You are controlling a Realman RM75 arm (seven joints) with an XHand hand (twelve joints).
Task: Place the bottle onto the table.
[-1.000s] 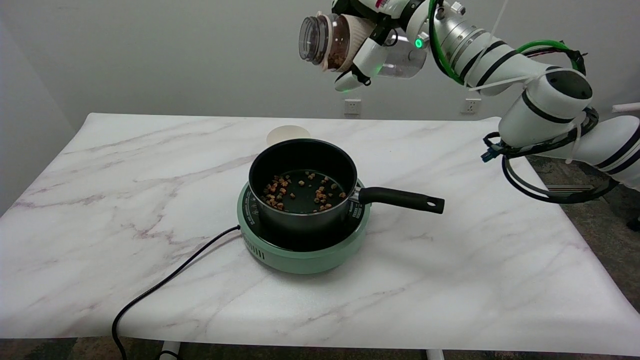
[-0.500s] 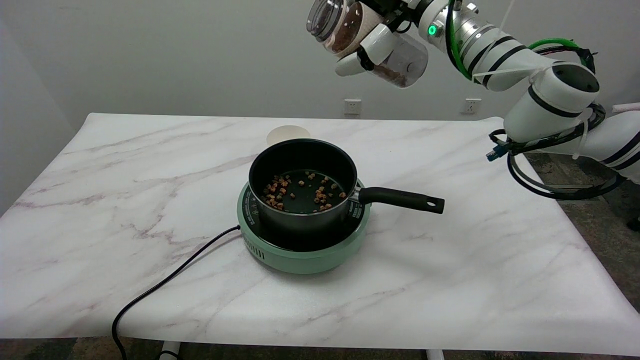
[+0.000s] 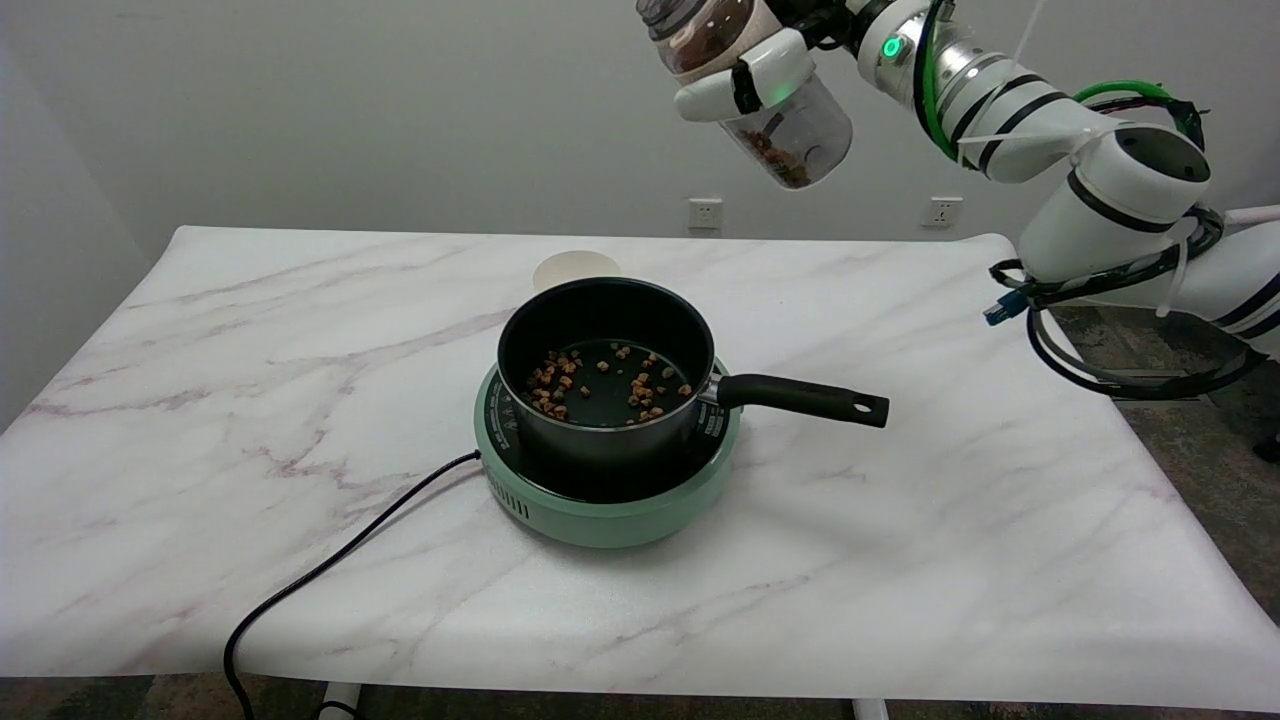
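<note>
High above the table's far side, my right hand (image 3: 755, 65) holds a clear plastic bottle (image 3: 790, 135) with brown pellets inside. The bottle tilts, its open neck up and to the left at the picture's top edge, its base down and to the right. White fingers (image 3: 735, 88) wrap across its middle; the arm comes in from the right. The marble-patterned table (image 3: 950, 520) lies far below it.
A black saucepan (image 3: 605, 370) with brown pellets sits on a green hotplate (image 3: 600, 500) mid-table, its handle (image 3: 800, 398) pointing right. A black cord (image 3: 330, 570) runs off the front left edge. A beige round lid (image 3: 575, 268) lies behind the pan.
The hand has swung the bottle from nearly level to more upright, neck rising and base dropping, while moving slightly to the right. The pellets have slid toward the base.
</note>
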